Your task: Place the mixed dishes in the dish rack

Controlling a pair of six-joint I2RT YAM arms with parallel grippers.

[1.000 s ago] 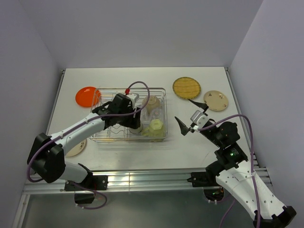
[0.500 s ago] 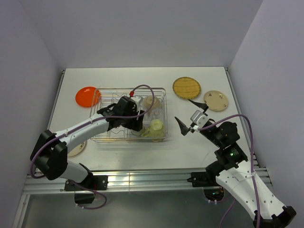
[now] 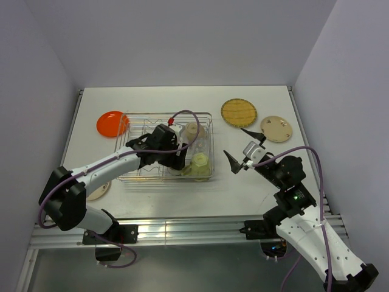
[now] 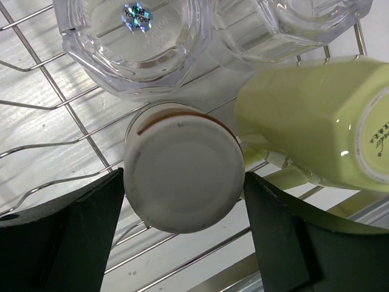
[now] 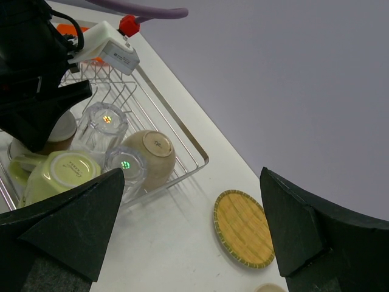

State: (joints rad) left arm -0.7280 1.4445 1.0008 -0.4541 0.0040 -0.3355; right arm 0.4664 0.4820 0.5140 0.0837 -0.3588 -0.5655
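The dish rack (image 3: 129,176), a silver wire basket, sits on the white table (image 3: 182,198) left of centre. The left arm reaches into it from the near left. In the left wrist view, the left gripper (image 4: 183,177) has its two dark fingers (image 4: 67,237) on either side of a brown cup (image 4: 176,146). The cup stands upside down on the rack wires with its pale base facing the camera. The fingers sit right against the cup's sides, and I cannot tell whether they press on it or are just clear of it. Beyond this cup are two clear faceted cups, one straight behind it (image 4: 137,42) and one further right (image 4: 292,24). A pale green mug (image 4: 310,128) stands upside down just beside the brown cup, to its right. A beige bowl (image 5: 149,155) rests upside down in the rack's far right corner. The right gripper (image 3: 233,141) hovers over bare table right of the rack, with its jaws spread wide and nothing between them. Outside the rack, an orange plate (image 3: 112,123) lies touching the far left corner. A yellow woven-pattern plate (image 3: 238,112) and a tan plate (image 3: 276,128) lie at the far right. A cream plate (image 3: 99,190) shows partly under the left arm at the near left.
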